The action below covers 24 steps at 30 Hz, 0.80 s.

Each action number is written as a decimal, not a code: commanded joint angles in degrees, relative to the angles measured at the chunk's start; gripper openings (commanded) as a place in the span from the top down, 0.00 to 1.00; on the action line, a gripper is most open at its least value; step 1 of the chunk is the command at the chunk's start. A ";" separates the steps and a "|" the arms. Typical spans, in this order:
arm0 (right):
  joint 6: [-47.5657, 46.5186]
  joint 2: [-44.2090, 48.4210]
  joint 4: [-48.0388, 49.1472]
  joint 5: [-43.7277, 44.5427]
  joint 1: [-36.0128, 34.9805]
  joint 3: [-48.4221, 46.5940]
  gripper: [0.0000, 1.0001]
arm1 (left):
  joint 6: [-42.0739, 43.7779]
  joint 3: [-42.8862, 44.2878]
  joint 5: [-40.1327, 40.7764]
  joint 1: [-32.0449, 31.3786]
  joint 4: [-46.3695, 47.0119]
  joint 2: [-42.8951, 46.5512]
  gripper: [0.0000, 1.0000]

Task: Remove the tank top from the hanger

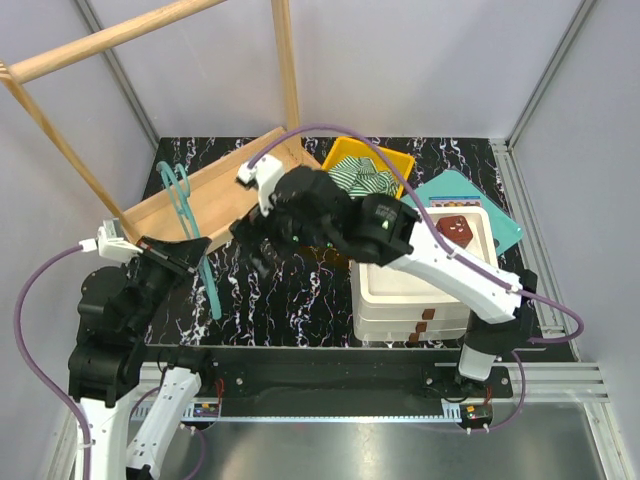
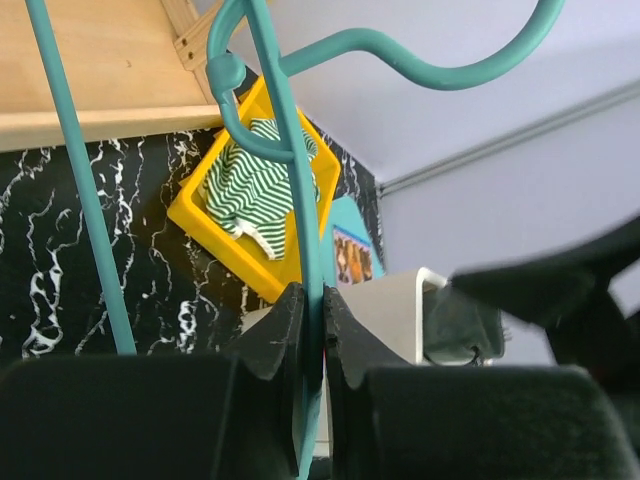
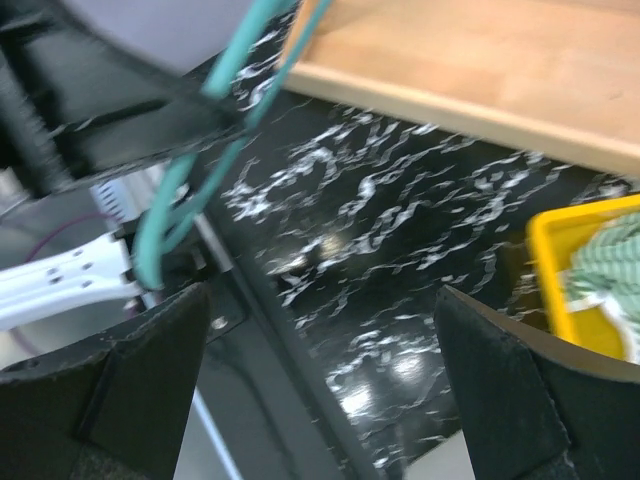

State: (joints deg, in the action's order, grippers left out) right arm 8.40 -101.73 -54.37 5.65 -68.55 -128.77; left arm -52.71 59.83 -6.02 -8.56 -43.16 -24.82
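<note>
The green-and-white striped tank top (image 1: 362,180) lies crumpled in a yellow bin (image 1: 398,160), off the hanger. It also shows in the left wrist view (image 2: 255,185) and at the right edge of the right wrist view (image 3: 612,262). The teal hanger (image 1: 210,280) is bare and stands over the left of the table. My left gripper (image 1: 185,258) is shut on the hanger's thin bar (image 2: 290,150), pinched between the jaws (image 2: 315,315). My right gripper (image 1: 262,250) is open and empty (image 3: 320,350) above the dark marbled table, with the hanger (image 3: 195,160) to its left.
A light wooden rack base (image 1: 200,195) lies behind the hanger, its poles rising at the back left. A white drawer unit (image 1: 420,290) with a brown object (image 1: 455,228) on top stands at the right, beside a teal board (image 1: 480,200). The yellow bin (image 2: 200,215) sits at the back centre.
</note>
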 commanded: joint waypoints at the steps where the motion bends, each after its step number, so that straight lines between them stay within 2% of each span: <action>1: 6.62 4.96 9.27 1.03 -5.18 5.89 0.00 | -8.37 -1.03 5.93 -0.23 6.59 3.63 1.00; 4: 8.29 6.80 14.10 2.00 -7.47 10.90 0.01 | -12.32 -2.61 10.94 -0.14 6.59 5.92 1.00; 7: 9.87 8.13 19.37 -0.46 -7.82 17.39 0.12 | -15.92 -4.02 13.14 -0.15 7.56 7.59 1.00; 8: 10.66 8.39 20.43 -1.86 -7.82 18.28 0.23 | -16.11 -4.11 13.40 -0.23 7.82 7.68 1.00; 10: 10.93 8.83 23.69 -3.71 -8.26 20.13 0.28 | -16.46 -4.11 13.76 -0.23 7.91 7.59 1.00; 17: 10.41 6.82 27.39 -10.82 -9.23 20.84 0.29 | -16.29 -4.02 12.79 -0.14 8.96 6.89 1.00; 24: 9.09 4.88 27.74 -10.92 -9.32 21.63 0.29 | -15.58 -4.11 13.76 -0.14 9.49 7.50 1.00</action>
State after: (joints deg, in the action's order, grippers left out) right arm 18.24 -96.09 -29.76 -3.81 -77.36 -107.11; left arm -68.71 55.66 5.69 -8.56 -38.85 -17.37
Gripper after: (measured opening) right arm 0.712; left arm 0.110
